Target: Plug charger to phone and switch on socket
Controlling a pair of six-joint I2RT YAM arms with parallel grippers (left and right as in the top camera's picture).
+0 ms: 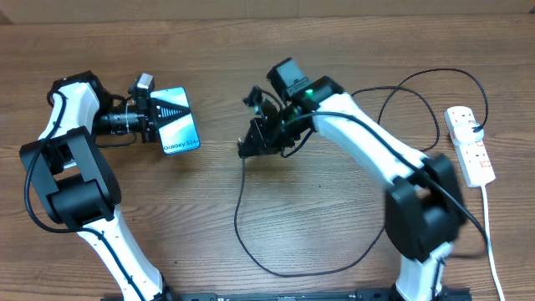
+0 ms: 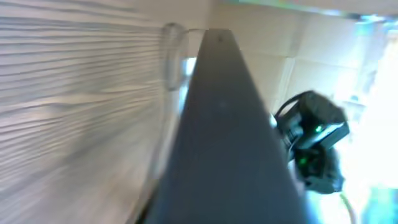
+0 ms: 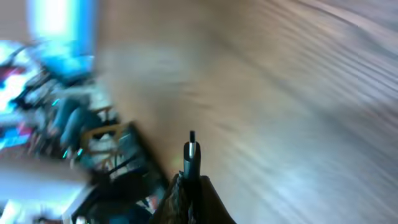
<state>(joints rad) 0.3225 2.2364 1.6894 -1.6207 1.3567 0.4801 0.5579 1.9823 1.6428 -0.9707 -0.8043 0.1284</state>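
Observation:
The phone (image 1: 178, 122), blue-and-white screen reading "Galaxy S24", is held at the left of the table by my left gripper (image 1: 149, 119), shut on its left edge. In the left wrist view its dark narrow edge fills the middle of the frame. My right gripper (image 1: 247, 147) is shut on the charger plug tip (image 3: 191, 151), which sticks out past the fingers. It is held some way right of the phone. The thin black charger cable (image 1: 251, 242) loops down over the table and back up to the white socket (image 1: 470, 144) at the far right.
The socket's thick white cord (image 1: 493, 251) runs down the right edge of the table. The charger's cable also arcs wide above the right arm (image 1: 435, 79). The right arm shows blurred in the left wrist view (image 2: 314, 143).

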